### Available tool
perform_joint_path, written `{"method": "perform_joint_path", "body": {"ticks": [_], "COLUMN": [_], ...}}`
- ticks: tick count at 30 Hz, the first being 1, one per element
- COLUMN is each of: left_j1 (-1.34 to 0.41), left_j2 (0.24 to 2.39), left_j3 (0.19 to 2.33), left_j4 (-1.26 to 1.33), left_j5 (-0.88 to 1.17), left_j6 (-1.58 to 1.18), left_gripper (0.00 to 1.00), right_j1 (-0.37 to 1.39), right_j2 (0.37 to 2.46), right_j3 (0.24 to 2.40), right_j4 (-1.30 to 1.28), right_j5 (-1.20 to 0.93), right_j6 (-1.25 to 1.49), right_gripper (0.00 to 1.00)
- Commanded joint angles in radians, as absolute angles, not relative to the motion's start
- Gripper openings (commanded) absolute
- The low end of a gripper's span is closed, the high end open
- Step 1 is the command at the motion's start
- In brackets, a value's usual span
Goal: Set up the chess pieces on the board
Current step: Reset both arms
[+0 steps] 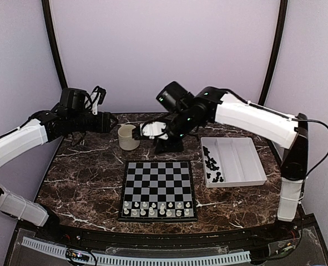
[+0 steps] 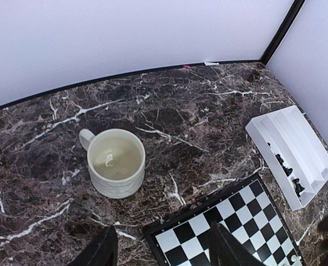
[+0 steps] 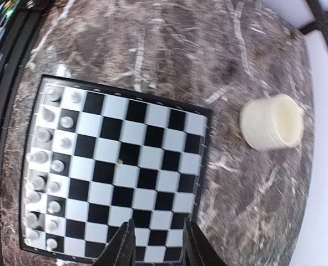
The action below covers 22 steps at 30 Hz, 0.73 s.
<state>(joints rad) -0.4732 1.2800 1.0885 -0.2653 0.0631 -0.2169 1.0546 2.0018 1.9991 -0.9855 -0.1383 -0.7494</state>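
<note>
The board [image 1: 158, 189] lies at the table's front middle, with white chess pieces [image 1: 157, 208] in its two near rows; it also shows in the right wrist view [image 3: 125, 166] and the left wrist view [image 2: 236, 227]. Several black chess pieces [image 1: 212, 163] lie in the white tray [image 1: 247, 160]. My left gripper [image 2: 161, 249] is open and empty, high over the board's far left corner. My right gripper [image 3: 157, 244] is open and empty, raised high over the board; in the top view it sits near the cup [image 1: 166, 141].
A cream cup [image 1: 128, 137] stands behind the board's far left corner, also in the left wrist view [image 2: 116, 162] and right wrist view [image 3: 272, 122]. The tray stands right of the board. Purple walls close in the back and sides.
</note>
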Motion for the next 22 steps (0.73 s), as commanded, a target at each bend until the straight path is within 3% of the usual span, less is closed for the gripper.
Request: {"method": "perform_joint_path", "body": {"ticks": [1,3,6,7,8,11,15,22], "left_j1": [-0.466,-0.466,-0.466,-0.466,-0.466,-0.466,-0.465,-0.465], "left_j2": [1.274,1.27,1.271,1.274,1.277,1.299,1.321,1.287], "left_j3": [1.148,1.156,1.171,1.181,1.189,1.186,1.177,1.093], "left_j4": [-0.291,-0.277,-0.255,-0.252,-0.247,-0.223,-0.191,-0.09], "left_j5": [-0.043,-0.097,-0.158,-0.176,-0.186,-0.241,-0.246,-0.247], "left_j6": [-0.123,-0.101,-0.069,-0.065,-0.054,-0.03,-0.008,-0.024], "left_gripper": [0.61,0.7,0.8,0.84,0.87,0.96,0.99,0.99], "right_j1": [0.857,0.751,0.575,0.517,0.461,0.295,0.226,0.154], "right_j2": [1.839,1.744,1.589,1.55,1.508,1.4,1.31,1.226], "right_j3": [1.854,1.763,1.635,1.594,1.554,1.367,1.18,1.107], "right_j4": [-0.86,-0.77,-0.642,-0.597,-0.544,-0.348,-0.173,-0.165], "right_j5": [-0.139,-0.13,-0.148,-0.151,-0.141,-0.044,0.151,-0.048], "right_j6": [-0.651,-0.606,-0.522,-0.483,-0.429,-0.227,-0.132,-0.098], "right_gripper": [0.31,0.35,0.56,0.8,0.96,0.98,0.99,0.99]}}
